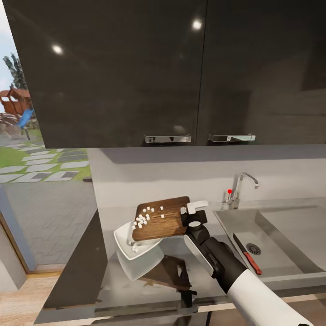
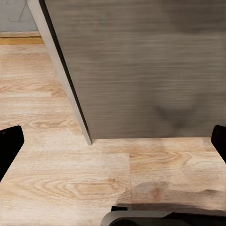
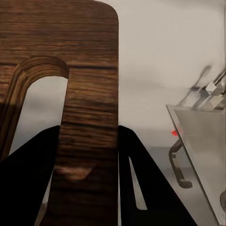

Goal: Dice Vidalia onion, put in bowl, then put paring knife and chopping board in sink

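Board: chopping board (image 1: 162, 218) held up off the countertop (image 1: 81, 271), tilted down toward the bowl (image 1: 136, 256), low end over the bowl's rim.
Right gripper: right gripper (image 1: 188, 216) clamped on the board's slotted end; in the right wrist view the dark fingers (image 3: 141, 188) sit either side of the wood beside the oval slot.
Left gripper: left gripper (image 2: 113, 146) hangs low over wood floor beside a grey cabinet front, jaws wide apart, holding nothing.
Dice: diced onion (image 1: 145, 218) mostly on the board's lower half; a few cubes already in the bowl.
Bowl state: upright, flat on the countertop; the board looks to be touching it, contact not certain.
Knife: paring knife (image 1: 246, 253) already lying in the sink (image 1: 290, 235), near the drain.
Risk, spill: steeper tilt could send cubes past the rim onto the worktop.
Risk, bowl: pressing further with the board may tip or shove the bowl.
Risk, grip: pinch sits at one end only, so the board could swivel.
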Available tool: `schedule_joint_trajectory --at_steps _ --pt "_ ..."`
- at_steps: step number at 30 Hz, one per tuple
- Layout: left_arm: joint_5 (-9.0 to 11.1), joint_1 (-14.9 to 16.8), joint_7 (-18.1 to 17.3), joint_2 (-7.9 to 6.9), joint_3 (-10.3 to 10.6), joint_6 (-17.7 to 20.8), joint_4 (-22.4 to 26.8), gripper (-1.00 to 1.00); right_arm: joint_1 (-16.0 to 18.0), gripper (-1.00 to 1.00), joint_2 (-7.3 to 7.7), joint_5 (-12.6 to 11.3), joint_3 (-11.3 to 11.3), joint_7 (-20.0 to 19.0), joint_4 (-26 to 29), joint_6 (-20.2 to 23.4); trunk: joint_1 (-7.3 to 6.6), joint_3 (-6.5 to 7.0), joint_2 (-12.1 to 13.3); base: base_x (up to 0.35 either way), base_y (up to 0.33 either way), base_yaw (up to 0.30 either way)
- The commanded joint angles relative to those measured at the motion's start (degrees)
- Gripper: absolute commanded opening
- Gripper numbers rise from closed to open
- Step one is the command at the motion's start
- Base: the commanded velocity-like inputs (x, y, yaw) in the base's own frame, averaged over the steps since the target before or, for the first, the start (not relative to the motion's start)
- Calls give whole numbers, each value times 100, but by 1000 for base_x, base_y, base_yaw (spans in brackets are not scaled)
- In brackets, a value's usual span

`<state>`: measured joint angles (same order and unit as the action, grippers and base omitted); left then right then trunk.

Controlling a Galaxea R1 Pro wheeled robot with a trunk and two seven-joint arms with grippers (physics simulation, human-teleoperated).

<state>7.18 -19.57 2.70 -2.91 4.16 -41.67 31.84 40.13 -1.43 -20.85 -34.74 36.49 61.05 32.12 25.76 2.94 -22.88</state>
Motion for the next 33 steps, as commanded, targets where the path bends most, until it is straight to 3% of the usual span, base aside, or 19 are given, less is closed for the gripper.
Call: schedule_joint_trajectory --at_steps 1,6,22,33 --pt "47 -3 28 -8 46 -8 7 100 4 -100 2 4 -15 46 3 -27 2 -1 -4 0 0 0" --pt "47 -3 28 -8 49 -8 7 100 4 -100 1 210 -15 43 3 -237 2 -1 -4 0 0 0" --pt "47 -3 28 -8 44 -8 7 100 4 -100 6 245 -23 24 3 -276 2 -1 -4 0 0 0" --pt "47 -3 28 -8 45 -8 7 100 4 -100 37 317 -314 25 -18 -599 2 -1 -4 0 0 0"
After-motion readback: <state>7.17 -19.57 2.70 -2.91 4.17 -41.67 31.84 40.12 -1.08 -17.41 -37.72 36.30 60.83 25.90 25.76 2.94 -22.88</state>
